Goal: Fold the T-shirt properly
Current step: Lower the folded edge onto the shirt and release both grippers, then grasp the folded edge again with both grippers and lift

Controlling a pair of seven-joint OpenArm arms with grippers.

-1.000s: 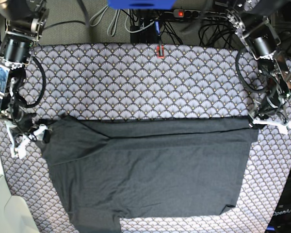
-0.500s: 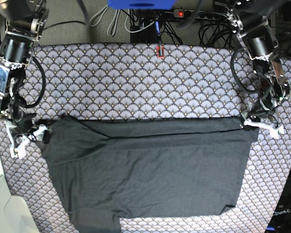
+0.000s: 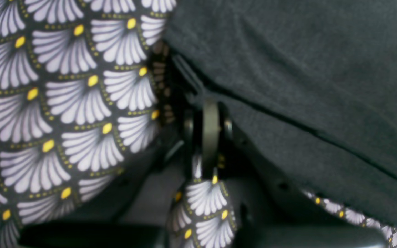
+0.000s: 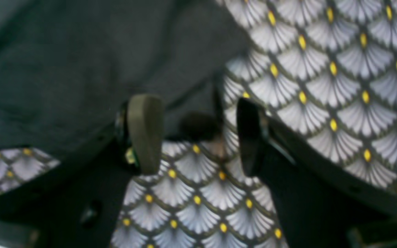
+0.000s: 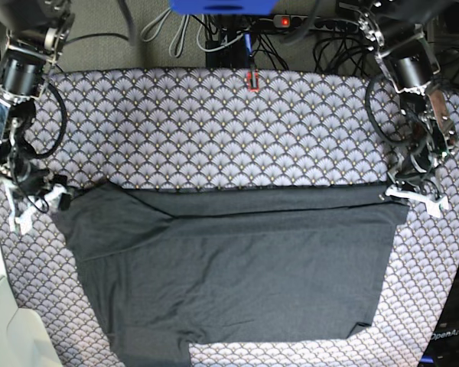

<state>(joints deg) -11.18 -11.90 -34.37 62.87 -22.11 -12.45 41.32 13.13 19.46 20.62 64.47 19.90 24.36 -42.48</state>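
Both arms have shifted: right claw [image 5: 34,200] rides higher at the shirt [image 5: 237,267] corner, jaws spread, holding nothing. Left claw [image 3: 209,136] looks closed at the opposite corner; grip unclear. Shirt lies on surface [image 5: 214,122]; I judge the fold under way.

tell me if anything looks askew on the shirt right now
Yes. The T-shirt lies lopsided: its corner by the right gripper is bunched with a diagonal crease, while the side by the left gripper lies flat and straight.

T-shirt [image 5: 237,267]: plain charcoal-black | tablecloth [image 5: 214,130]: grey scallops, yellow dots
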